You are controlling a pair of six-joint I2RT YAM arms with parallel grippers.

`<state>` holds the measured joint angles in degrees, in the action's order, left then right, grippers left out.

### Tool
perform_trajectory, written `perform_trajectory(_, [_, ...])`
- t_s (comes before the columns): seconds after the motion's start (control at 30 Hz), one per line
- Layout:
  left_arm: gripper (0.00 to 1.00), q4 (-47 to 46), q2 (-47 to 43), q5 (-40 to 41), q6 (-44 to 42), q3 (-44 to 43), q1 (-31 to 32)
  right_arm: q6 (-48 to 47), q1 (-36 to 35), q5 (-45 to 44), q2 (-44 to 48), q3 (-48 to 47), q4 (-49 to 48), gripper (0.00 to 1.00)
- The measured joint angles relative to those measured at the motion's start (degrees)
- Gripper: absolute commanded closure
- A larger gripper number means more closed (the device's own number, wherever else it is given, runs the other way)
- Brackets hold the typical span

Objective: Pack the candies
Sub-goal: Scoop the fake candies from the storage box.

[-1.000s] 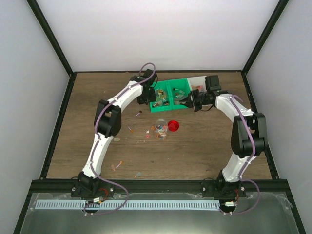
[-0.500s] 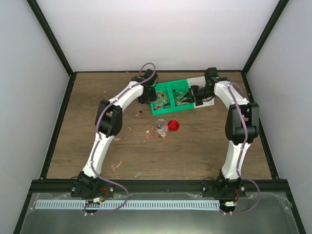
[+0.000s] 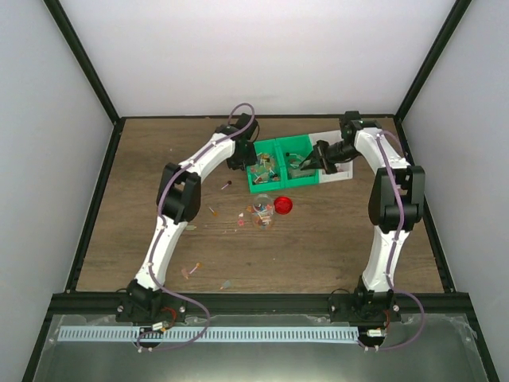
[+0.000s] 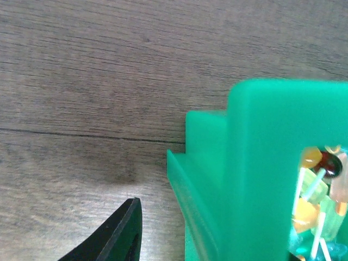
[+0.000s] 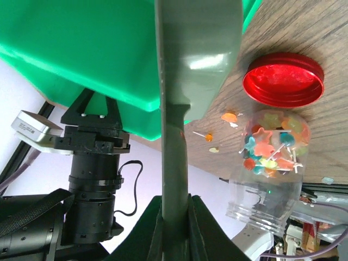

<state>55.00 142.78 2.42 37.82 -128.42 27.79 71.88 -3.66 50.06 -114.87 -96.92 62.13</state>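
A green two-part bin point(image 3: 290, 142) stands at the back of the table with candies point(image 3: 262, 167) in its left part. My left gripper point(image 3: 245, 159) is at the bin's left wall. Its wrist view shows one black finger point(image 4: 122, 234) beside the bin point(image 4: 261, 163), while the other finger is hidden behind green. My right gripper point(image 3: 320, 157) is shut on the scoop's handle point(image 5: 179, 136) over the right part. A clear jar point(image 3: 261, 213) stands upright holding candies point(image 5: 272, 147). The red lid point(image 3: 284, 205) lies next to it.
Loose candies point(image 3: 213, 212) lie scattered on the wood, some near the front left point(image 3: 191, 269). A white bin point(image 3: 338, 173) shows by the green bin's right side. White walls and a black frame close in the table.
The right arm has shifted a little, its gripper still on the scoop at the bin. The left arm has stayed at the bin's left wall.
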Motion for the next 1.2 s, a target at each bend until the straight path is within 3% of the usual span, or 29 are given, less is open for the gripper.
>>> perform_trajectory(0.3, [0.64,-0.2,0.9,-0.6,0.2,-0.6,0.0,-3.6,0.5,4.3,-5.9,-2.4,-0.3,0.99])
perform_trajectory(0.57, [0.65,0.3,1.2,-1.5,-0.6,-1.1,-0.1,-5.0,1.3,9.0,-12.2,-6.3,-10.9,0.99])
perform_trajectory(0.73, [0.65,0.8,1.2,-1.5,-0.8,-1.1,-0.1,-5.0,0.9,7.2,-10.6,-4.4,-13.6,0.99])
perform_trajectory(1.0, [0.66,0.8,1.2,-2.3,-0.7,-1.1,-0.1,-4.4,0.9,3.1,-0.7,3.7,-8.9,0.99])
perform_trajectory(1.2, [0.66,0.8,1.5,-4.2,-0.6,-1.4,-0.1,-5.4,0.9,3.3,-1.0,6.0,-10.2,0.99])
